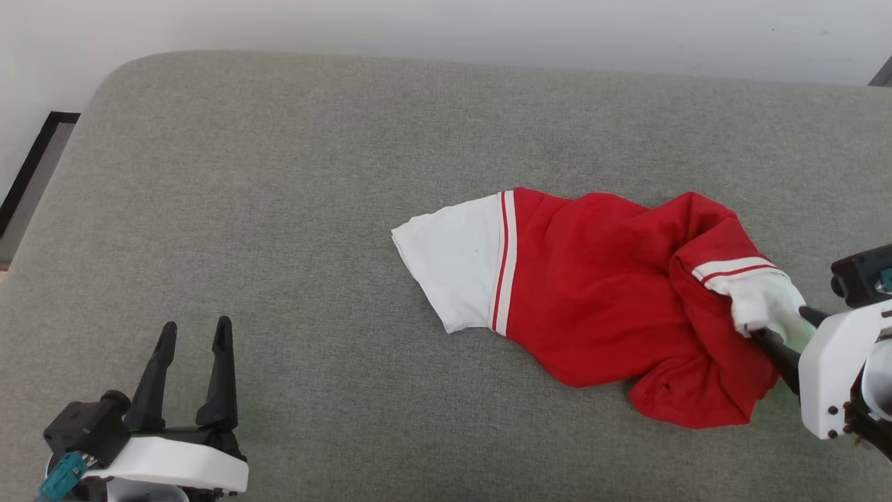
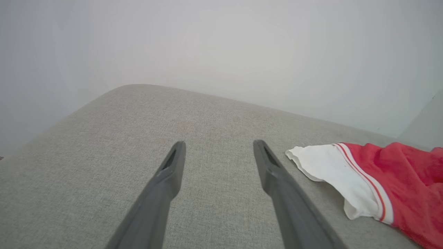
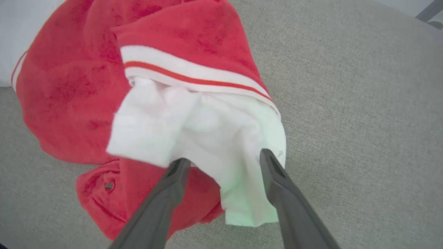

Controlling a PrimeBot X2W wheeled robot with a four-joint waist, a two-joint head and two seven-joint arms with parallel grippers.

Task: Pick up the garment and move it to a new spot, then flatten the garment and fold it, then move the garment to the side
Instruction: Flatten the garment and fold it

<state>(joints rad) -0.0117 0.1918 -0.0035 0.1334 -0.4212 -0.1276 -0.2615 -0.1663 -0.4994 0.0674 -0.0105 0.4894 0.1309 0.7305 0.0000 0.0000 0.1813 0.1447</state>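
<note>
The garment (image 1: 592,286) lies crumpled on the grey cushion, right of centre: red body, one white sleeve spread flat to the left, the other white sleeve bunched at the right. My right gripper (image 1: 779,324) is at that bunched sleeve. In the right wrist view the garment (image 3: 69,86) shows close up, and the right gripper (image 3: 222,157) stands open with the white sleeve lying loosely between its spread fingers. My left gripper (image 1: 196,324) rests open at the lower left, far from the cloth. The left wrist view shows the left gripper (image 2: 218,143) with nothing in it and the garment (image 2: 408,180) to its right.
The grey cushion (image 1: 279,209) has a rounded far-left corner and a pale wall behind it. A dark-framed strip (image 1: 31,167) lies beyond the left edge. Bare cushion surface stretches to the left of the garment and in front of it.
</note>
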